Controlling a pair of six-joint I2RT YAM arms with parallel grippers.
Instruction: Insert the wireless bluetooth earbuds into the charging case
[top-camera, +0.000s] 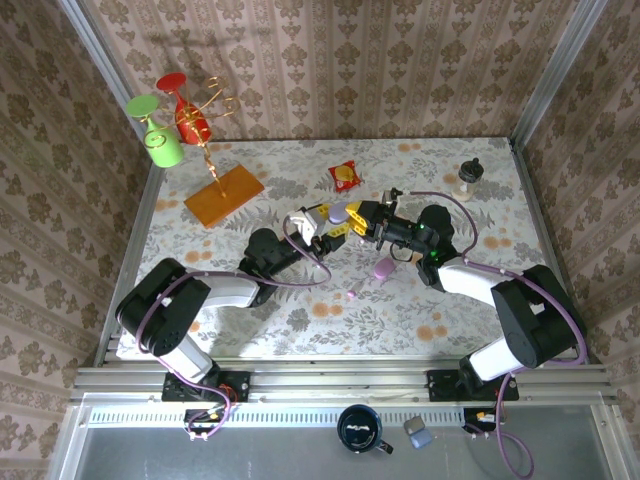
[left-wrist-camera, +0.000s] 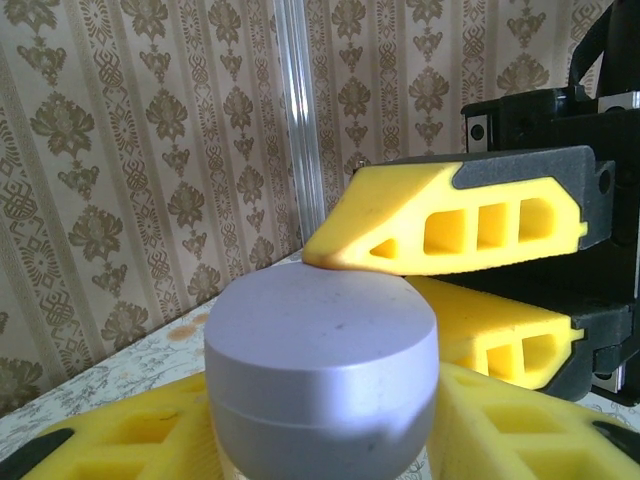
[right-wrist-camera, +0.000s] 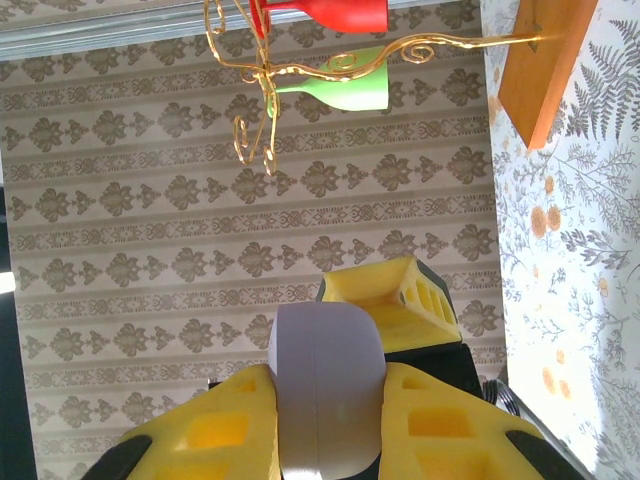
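Because the charging case (top-camera: 338, 213) must be opened before anything can go into it, both arms meet over the middle of the bench (top-camera: 300, 312) and share the one small shell; the left hand (top-camera: 328, 224) comes in from the left and the right hand (top-camera: 360, 216) from the right, their tips almost meeting.

From the left wrist, the lavender case sits low between that hand's own yellow fingers (left-wrist-camera: 520, 420); they lie against both flanks of its lower half, so the left hand is grasping the case by its base. The seam under the lid shows no gap, so the lid looks closed.

The right hand is clenched on the same case. From its own wrist the case stands between its two fingers (right-wrist-camera: 210, 432) with the seam running up the middle; from the left wrist, one of its fingers rests its tip on the rim of the lid.

I judge that one hand steadies the base so the other can work the lid. Two grips on a smooth, rounded shell could also squeeze it out sideways.

At least one earbud (top-camera: 352, 294), small and pink, lies on the bench nearer the arm bases, well apart from the case. A larger lilac-pink piece (top-camera: 383, 267) lies between it and the right hand; it is too small to tell what it is.
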